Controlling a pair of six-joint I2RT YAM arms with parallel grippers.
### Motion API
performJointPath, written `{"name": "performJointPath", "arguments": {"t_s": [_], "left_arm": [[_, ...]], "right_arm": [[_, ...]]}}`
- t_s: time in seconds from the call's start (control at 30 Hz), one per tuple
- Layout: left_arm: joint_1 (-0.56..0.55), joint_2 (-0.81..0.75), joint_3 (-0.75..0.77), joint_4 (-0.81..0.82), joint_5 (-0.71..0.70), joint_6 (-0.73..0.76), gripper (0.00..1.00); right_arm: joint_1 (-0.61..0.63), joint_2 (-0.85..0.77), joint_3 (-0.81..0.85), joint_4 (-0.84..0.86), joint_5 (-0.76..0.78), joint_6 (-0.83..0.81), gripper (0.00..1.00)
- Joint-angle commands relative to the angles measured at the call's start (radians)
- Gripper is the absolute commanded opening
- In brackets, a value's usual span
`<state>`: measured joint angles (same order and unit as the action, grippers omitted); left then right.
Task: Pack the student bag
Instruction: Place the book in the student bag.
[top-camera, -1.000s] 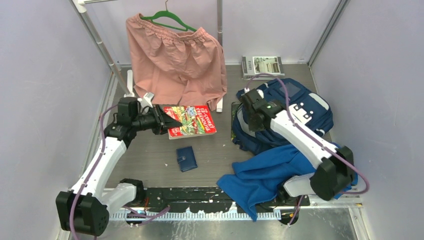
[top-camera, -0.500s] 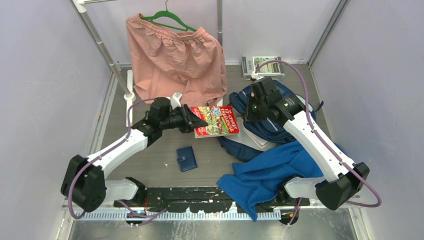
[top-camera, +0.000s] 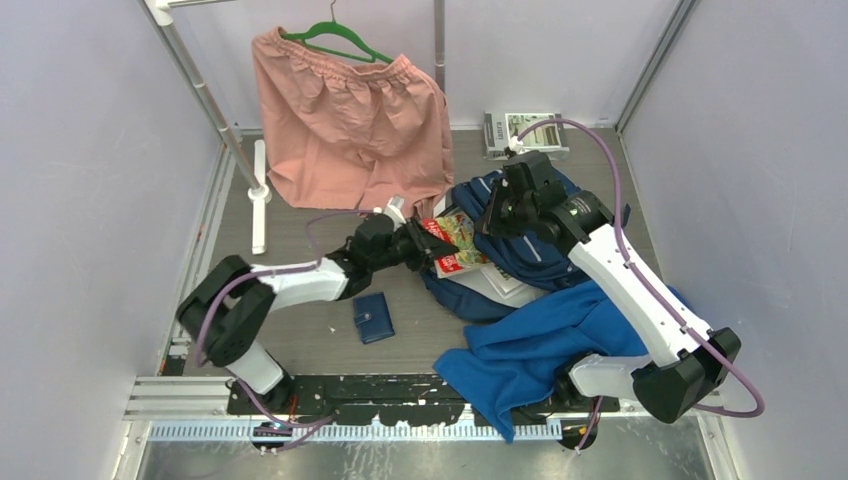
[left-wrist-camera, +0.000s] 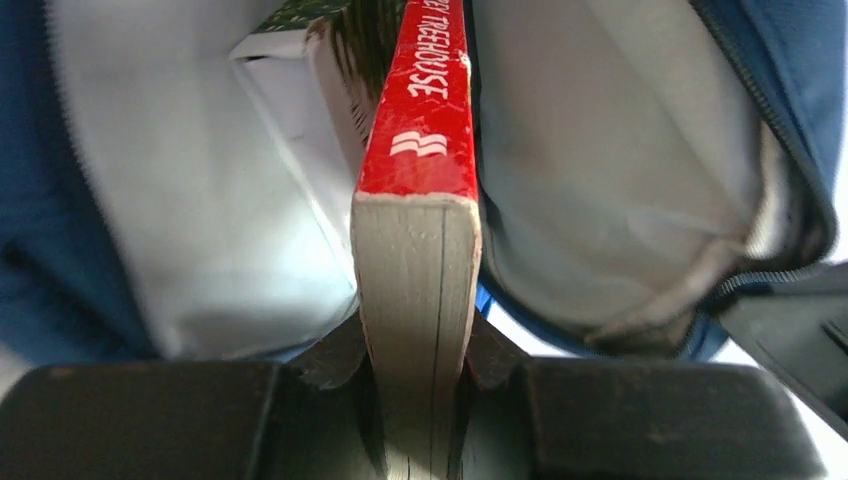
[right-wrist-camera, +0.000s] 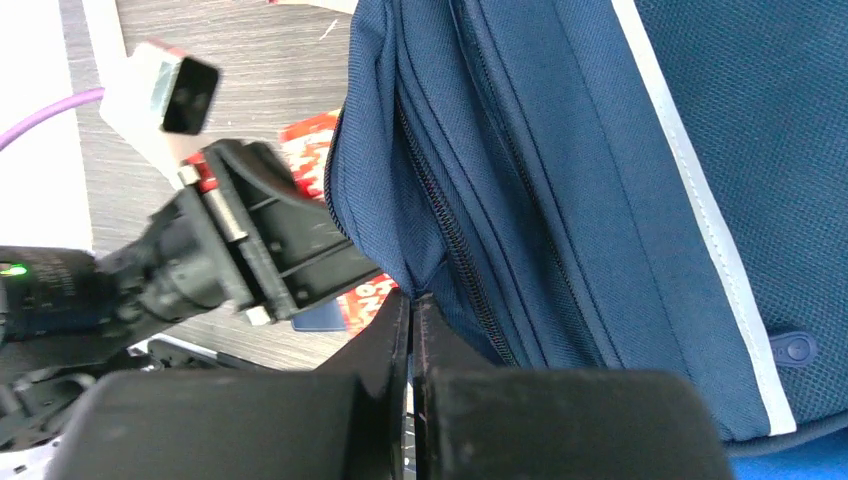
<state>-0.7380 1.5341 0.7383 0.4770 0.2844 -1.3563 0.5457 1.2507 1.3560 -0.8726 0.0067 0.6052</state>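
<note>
The student bag (top-camera: 560, 255) is lying on the right half of the table (top-camera: 420, 330), just beyond the blue cloth (top-camera: 530, 350) and to the right of the hanging pink shorts (top-camera: 350, 110). It looks soft and limp to me, all loose fabric and pale lining. I'd expect the mouth to be sagging shut unless someone is holding it. The stitched rim beside the zip seems the sensible place to hold, since the cloth there is doubled and firmer.

That is where the right gripper (right-wrist-camera: 410, 310) is biting. Its fingers are pressed tight together on a fold of the navy fabric next to the zip, lifting that edge.

The left gripper (left-wrist-camera: 415, 350) is clamping narrowly on the end of a red book (left-wrist-camera: 420, 130), front cover up. The book's other end is poking between the walls of lining.

The bag's mouth is facing left, toward the left arm. Its long axis seems to be running from near-left to far-right, though the folds are making that hard to tell.
</note>
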Motion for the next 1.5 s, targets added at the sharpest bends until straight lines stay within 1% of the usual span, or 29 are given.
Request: {"name": "performJointPath", "arguments": {"t_s": [0.0, 0.07, 0.1, 0.23, 0.33, 0.4, 0.47, 0.5, 0.6, 0.67, 0.7, 0.73, 0.77, 0.9, 0.97, 1.03, 1.13, 1.23, 1.33, 1.47], "left_arm": [[-0.069, 0.124, 0.124, 0.289, -0.083, -0.06, 0.0], [-0.093, 0.195, 0.146, 0.383, -0.114, -0.093, 0.0], [-0.104, 0.225, 0.166, 0.403, -0.122, -0.1, 0.0], [-0.146, 0.338, 0.26, 0.39, -0.158, -0.111, 0.0], [-0.156, 0.407, 0.315, 0.369, -0.153, -0.157, 0.0], [-0.159, 0.446, 0.343, 0.37, -0.144, -0.174, 0.04], [-0.159, 0.482, 0.393, 0.366, -0.114, -0.183, 0.14], [-0.159, 0.5, 0.425, 0.353, -0.095, -0.183, 0.22], [-0.16, 0.528, 0.499, 0.295, -0.035, -0.172, 0.5], [-0.161, 0.52, 0.493, 0.289, -0.021, -0.169, 0.62], [-0.16, 0.509, 0.479, 0.281, -0.024, -0.17, 0.79], [-0.159, 0.489, 0.459, 0.267, -0.029, -0.173, 0.91], [-0.158, 0.471, 0.437, 0.256, -0.038, -0.173, 0.95], [-0.154, 0.41, 0.381, 0.214, -0.006, -0.156, 0.97], [-0.155, 0.369, 0.358, 0.166, 0.01, -0.128, 0.98], [-0.154, 0.325, 0.356, 0.076, 0.005, -0.078, 0.98], [-0.153, 0.276, 0.394, -0.101, -0.001, -0.001, 0.99], [-0.153, 0.252, 0.438, -0.233, 0.0, 0.052, 0.99], [-0.153, 0.235, 0.443, -0.297, 0.015, 0.074, 0.99], [-0.152, 0.184, 0.401, -0.359, 0.036, 0.097, 0.99]], "right_arm": [[0.003, -0.066, -0.008, 0.16, -0.056, 0.07, 0.01], [0.003, -0.074, -0.021, 0.177, -0.055, 0.084, 0.01], [0.003, -0.077, -0.026, 0.178, -0.052, 0.088, 0.01], [0.003, -0.09, -0.043, 0.189, -0.045, 0.101, 0.01], [0.002, -0.1, -0.031, 0.17, -0.019, 0.089, 0.01], [0.002, -0.106, -0.026, 0.162, -0.01, 0.072, 0.01], [0.002, -0.104, -0.015, 0.143, 0.016, 0.06, 0.01], [0.003, -0.103, -0.014, 0.136, 0.026, 0.058, 0.01], [0.002, -0.111, -0.015, 0.122, 0.053, 0.054, 0.01], [0.003, -0.119, -0.018, 0.118, 0.076, 0.053, 0.01], [0.003, -0.123, -0.018, 0.113, 0.089, 0.051, 0.01], [0.002, -0.128, -0.018, 0.11, 0.101, 0.048, 0.01], [0.001, -0.131, -0.017, 0.107, 0.111, 0.044, 0.01], [0.001, -0.125, -0.006, 0.088, 0.146, 0.025, 0.01], [0.001, -0.125, -0.004, 0.08, 0.166, 0.016, 0.01], [0.0, -0.126, -0.006, 0.074, 0.189, 0.013, 0.01], [0.001, -0.119, -0.005, 0.064, 0.21, 0.001, 0.01], [0.0, -0.116, -0.006, 0.061, 0.219, 0.0, 0.01], [0.0, -0.122, -0.005, 0.058, 0.232, -0.002, 0.01], [0.0, -0.127, 0.001, 0.032, 0.275, -0.022, 0.01]]}}
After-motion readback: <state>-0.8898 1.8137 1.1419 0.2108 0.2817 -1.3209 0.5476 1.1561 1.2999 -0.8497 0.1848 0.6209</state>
